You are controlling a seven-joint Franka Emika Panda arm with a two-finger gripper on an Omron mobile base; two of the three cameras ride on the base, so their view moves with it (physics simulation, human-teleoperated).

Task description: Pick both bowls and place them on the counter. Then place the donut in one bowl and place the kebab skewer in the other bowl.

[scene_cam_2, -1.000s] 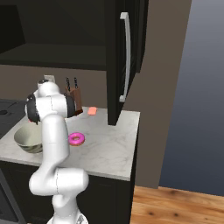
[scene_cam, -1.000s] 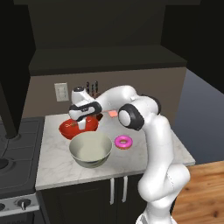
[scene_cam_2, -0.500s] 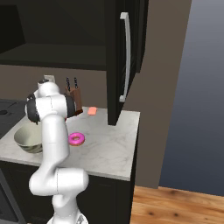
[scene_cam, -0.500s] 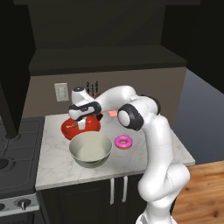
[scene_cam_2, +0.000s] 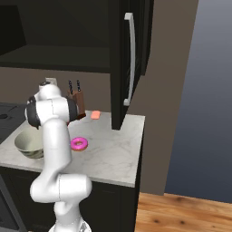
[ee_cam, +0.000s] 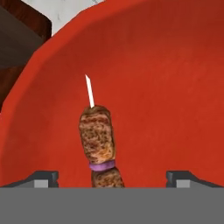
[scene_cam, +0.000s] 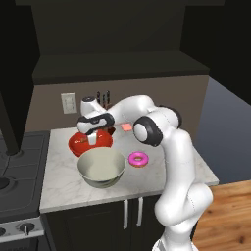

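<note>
the gripper (scene_cam: 93, 138) hangs just over the glossy red bowl (scene_cam: 78, 145) at the far left of the marble counter (scene_cam: 59, 181), its jaws spread wide with nothing clamped. the kebab skewer (ee_cam: 98, 142) lies between the fingertips (ee_cam: 43, 178) inside the red bowl, seemingly free. the cream-grey bowl (scene_cam: 101, 167) sits nearer, the pink donut (scene_cam: 138, 159) on the counter to its right.

bowls: I count 2, red bowl (scene_cam: 89, 142) and cream bowl (scene_cam: 101, 168)
donut (scene_cam: 138, 159): 1
kebab skewer (ee_cam: 99, 140): 1
</note>
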